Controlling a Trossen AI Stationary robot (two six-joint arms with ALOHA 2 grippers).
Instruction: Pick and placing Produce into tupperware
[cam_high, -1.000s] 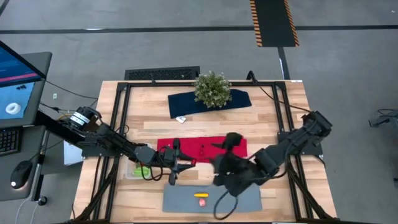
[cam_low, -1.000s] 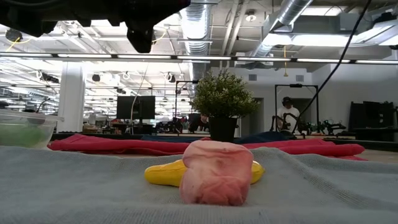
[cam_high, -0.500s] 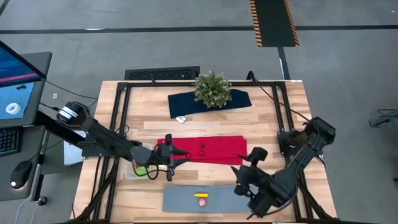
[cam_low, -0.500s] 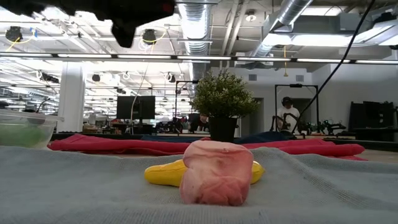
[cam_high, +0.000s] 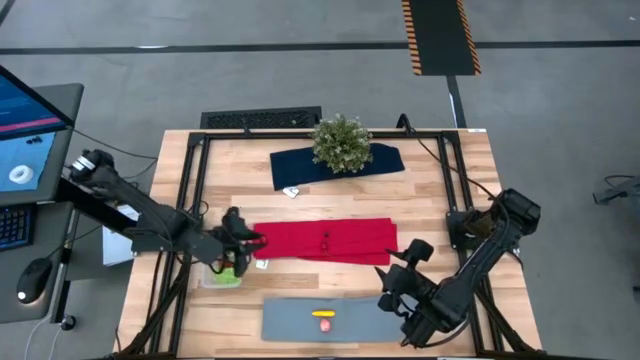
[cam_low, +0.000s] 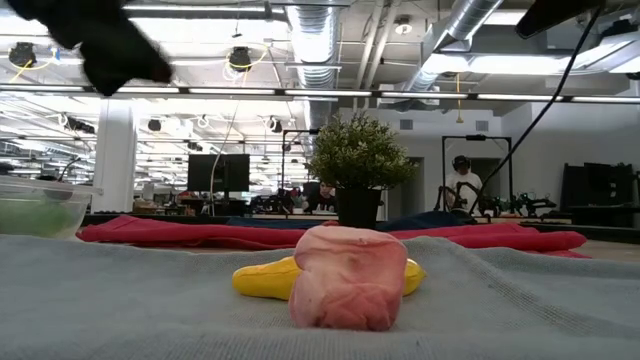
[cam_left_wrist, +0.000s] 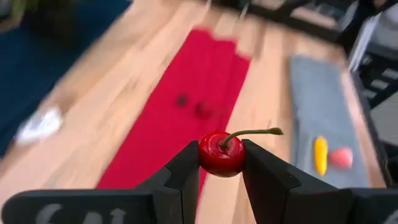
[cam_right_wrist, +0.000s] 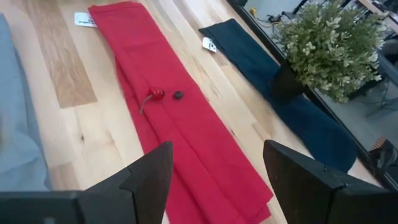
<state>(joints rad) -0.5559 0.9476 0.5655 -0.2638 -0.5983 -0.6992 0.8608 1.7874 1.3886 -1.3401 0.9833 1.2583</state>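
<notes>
My left gripper (cam_high: 243, 243) hangs over the left end of the red cloth (cam_high: 325, 240), just beyond the clear tupperware (cam_high: 222, 272), and is shut on a red cherry (cam_left_wrist: 221, 154). The tupperware (cam_low: 40, 205) stands on the table with green produce in it. Another cherry (cam_right_wrist: 155, 93) and a dark berry (cam_right_wrist: 178, 95) lie on the red cloth. A yellow piece (cam_low: 268, 278) and a pink piece (cam_low: 350, 278) lie on the grey mat (cam_high: 340, 320). My right gripper (cam_high: 393, 285) hovers open by the mat's right end, with nothing between its fingers. My left gripper pinches the cherry's round body (cam_left_wrist: 219, 163) between its two fingers, one on each side. The fingers slant down and point toward the table's right. The cherry is lifted clear of the table, and its green stem (cam_left_wrist: 252, 132) sticks out sideways above the fingers.
A bushy potted plant (cam_high: 342, 143) stands on a dark blue cloth (cam_high: 385, 160) at the table's far side. A small white tag (cam_high: 291, 191) lies on the wood. Black frame rails (cam_high: 190, 200) run along both sides. Bare wood lies between the cloths.
My left gripper has drawn back along the red cloth toward the table's left edge and turned, and now hangs beside the tupperware. My right gripper has pulled away from the red cloth toward the table's near right corner.
</notes>
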